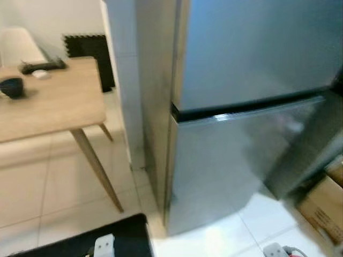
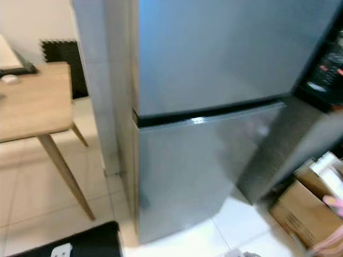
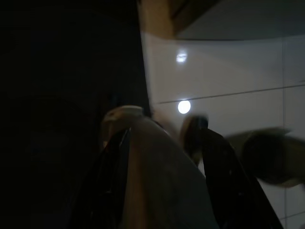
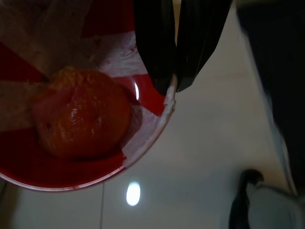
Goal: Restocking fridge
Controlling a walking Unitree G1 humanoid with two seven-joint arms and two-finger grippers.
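Right pincer (image 4: pixel 174 88) pinches our red plate's (image 4: pixel 28 174) rim; the orange fruit (image 4: pixel 81 119) lies at eight o'clock

A wooden counter (image 1: pixel 48 107) stands on the pale tiled floor (image 1: pixel 53 193). On the counter lie a dark bowl (image 1: pixel 12 87), a black remote (image 1: pixel 43 66) and, beside the remote, a small white object (image 1: pixel 40 74). A black mat (image 1: pixel 88 47) leans against the wall behind the counter.
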